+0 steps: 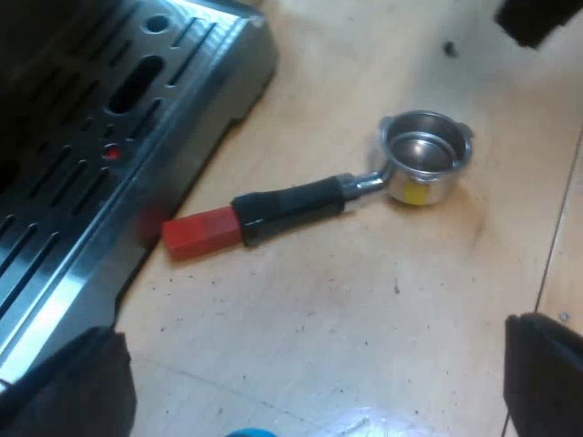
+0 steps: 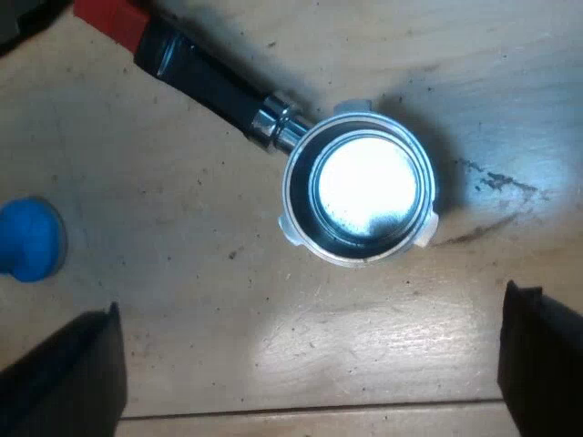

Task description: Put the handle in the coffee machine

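L gripper: fingers spread wide, nothing held, above the wooden table. R gripper: also spread and empty, directly over the holder's basket. Qty 1 metal holder: loose, lying flat on the table, basket mouth up, red end just beside the drip grille of the espresso machine (qty 1). Qty 1 blue tamper: near the handle, not touching it.
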You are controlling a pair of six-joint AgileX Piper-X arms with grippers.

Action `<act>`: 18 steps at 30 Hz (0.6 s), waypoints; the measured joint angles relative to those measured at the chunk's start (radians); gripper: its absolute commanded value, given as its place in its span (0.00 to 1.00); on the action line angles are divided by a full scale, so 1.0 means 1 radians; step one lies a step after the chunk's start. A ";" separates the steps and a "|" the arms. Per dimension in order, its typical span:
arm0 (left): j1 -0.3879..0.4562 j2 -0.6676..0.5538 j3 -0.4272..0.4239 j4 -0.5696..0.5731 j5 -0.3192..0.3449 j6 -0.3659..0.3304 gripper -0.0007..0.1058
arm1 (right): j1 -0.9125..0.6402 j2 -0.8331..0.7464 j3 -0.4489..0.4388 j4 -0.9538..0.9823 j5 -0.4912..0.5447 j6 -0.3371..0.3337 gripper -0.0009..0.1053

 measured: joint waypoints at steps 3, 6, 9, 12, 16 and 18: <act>-0.043 0.000 0.000 0.000 -0.007 0.000 0.79 | 0.000 0.026 -0.029 0.039 -0.011 0.074 0.80; -0.077 0.000 0.000 0.000 -0.010 0.000 0.79 | 0.000 0.048 -0.037 0.062 -0.031 0.138 0.80; -0.086 0.000 0.000 0.000 -0.009 0.000 0.79 | 0.000 0.064 -0.037 0.073 -0.054 0.175 0.80; -0.094 0.000 0.000 0.000 -0.011 0.000 0.79 | 0.000 0.085 -0.037 0.074 -0.079 0.226 0.80; -0.094 0.000 0.000 0.000 -0.013 -0.012 0.79 | 0.000 0.099 -0.037 0.077 -0.080 0.235 0.80; -0.094 0.027 0.000 0.000 -0.013 -0.020 0.79 | 0.000 0.106 -0.041 0.076 -0.080 0.244 0.80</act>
